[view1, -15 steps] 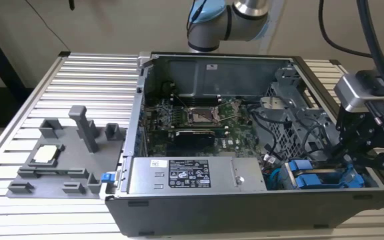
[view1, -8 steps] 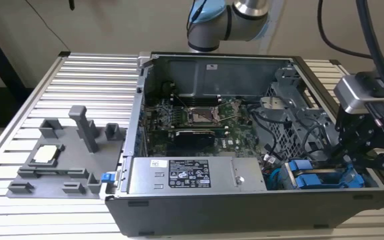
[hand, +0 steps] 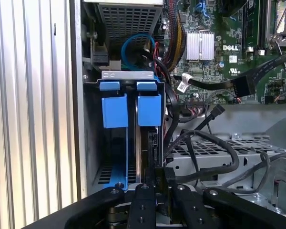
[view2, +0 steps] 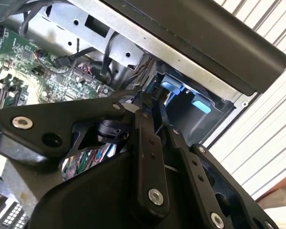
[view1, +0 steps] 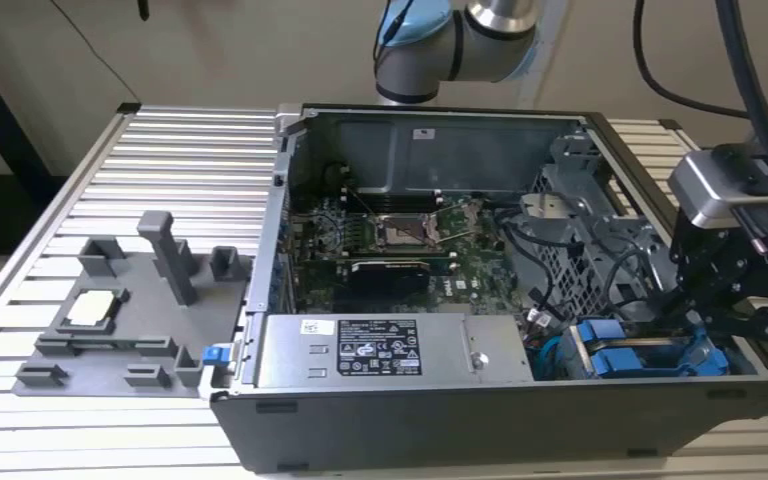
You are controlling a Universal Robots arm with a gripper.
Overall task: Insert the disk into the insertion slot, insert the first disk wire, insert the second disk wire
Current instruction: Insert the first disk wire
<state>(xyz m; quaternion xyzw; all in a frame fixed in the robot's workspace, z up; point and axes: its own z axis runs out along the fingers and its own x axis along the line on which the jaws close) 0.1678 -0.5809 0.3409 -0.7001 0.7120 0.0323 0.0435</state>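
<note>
The disk (hand: 150,143) sits edge-on in the insertion slot (hand: 128,75) of the grey drive cage, its blue carrier tab (hand: 148,109) beside the tab of an empty blue carrier (hand: 114,112). In the first wrist view my gripper (hand: 161,187) hangs just off the disk's rear edge, its fingers (hand: 143,202) shut on a black disk wire connector (hand: 165,177). The exterior view puts the gripper (view1: 707,322) over the blue carriers (view1: 624,358) at the case's right corner. The second wrist view has the gripper (view2: 155,114) close to the blue tabs (view2: 174,87).
A grey power-supply box (view1: 391,350) lies at the exterior view's left of the cage. The green motherboard (view1: 384,235) lies deeper in the case. Loose black cables (hand: 205,143) loop beside the cage. A grey fixture tray (view1: 131,310) stands on the slatted table (view1: 171,150).
</note>
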